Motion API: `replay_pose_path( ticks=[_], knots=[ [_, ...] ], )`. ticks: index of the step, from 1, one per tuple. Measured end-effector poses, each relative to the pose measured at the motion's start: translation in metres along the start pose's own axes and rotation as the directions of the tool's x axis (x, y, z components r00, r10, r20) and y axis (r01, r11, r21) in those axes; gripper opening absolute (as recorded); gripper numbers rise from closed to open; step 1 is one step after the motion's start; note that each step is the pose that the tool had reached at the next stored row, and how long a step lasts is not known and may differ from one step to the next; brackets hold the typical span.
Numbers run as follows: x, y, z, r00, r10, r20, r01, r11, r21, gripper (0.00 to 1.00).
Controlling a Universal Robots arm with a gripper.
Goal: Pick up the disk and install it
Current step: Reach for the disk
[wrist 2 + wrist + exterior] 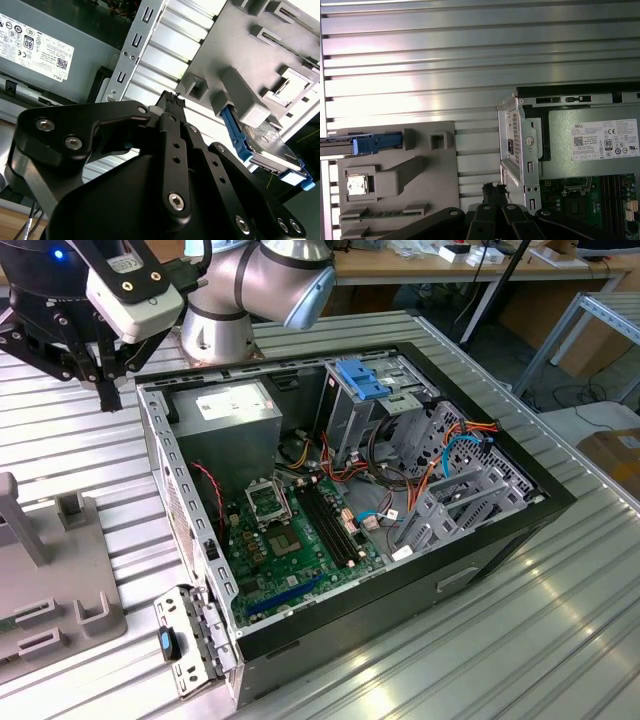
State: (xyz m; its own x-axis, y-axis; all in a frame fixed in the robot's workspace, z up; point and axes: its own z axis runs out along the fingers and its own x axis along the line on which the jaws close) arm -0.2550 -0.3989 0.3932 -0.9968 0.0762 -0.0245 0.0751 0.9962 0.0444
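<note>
In the exterior view the tool (108,400) hangs over the ribbed counter (560,640), beside the back corner of the open case (480,560) and near the power supply (235,405). Its fingers are together and hold nothing. A grey holder (90,570) lies on the counter at the exterior view's left. In the second wrist view the tool (169,97) has its tips pressed to each other, and past it the disk (270,147) stands on edge in a slot of the holder (240,60), its blue bracket running along its sides, well apart from the tool. In the first wrist view the disk (370,144) shows edge-on at the holder's (420,170) far corner, with the tool (493,189) between holder and case. The disk looks stiff and dense for its size, with smooth metal faces that could slip, and it is likely sensitive to knocks. The best hold is probably across the two flat faces on the part standing clear of the slot, squarely and without twisting; the plastic bracket may flex.
</note>
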Motion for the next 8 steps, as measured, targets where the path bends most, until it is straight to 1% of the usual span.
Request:
replay_pose_path(
  ticks=[6, 8],
  knots=[
    [0.0001, 0.0000, 0.0000, 1.0000, 0.000, 0.0000, 0.000, 1.0000, 0.0001, 0.11],
    [0.0013, -0.0001, -0.0001, 1.0000, 0.000, 0.0000, 0.000, 1.0000, 0.0001, 0.11]
  ],
)
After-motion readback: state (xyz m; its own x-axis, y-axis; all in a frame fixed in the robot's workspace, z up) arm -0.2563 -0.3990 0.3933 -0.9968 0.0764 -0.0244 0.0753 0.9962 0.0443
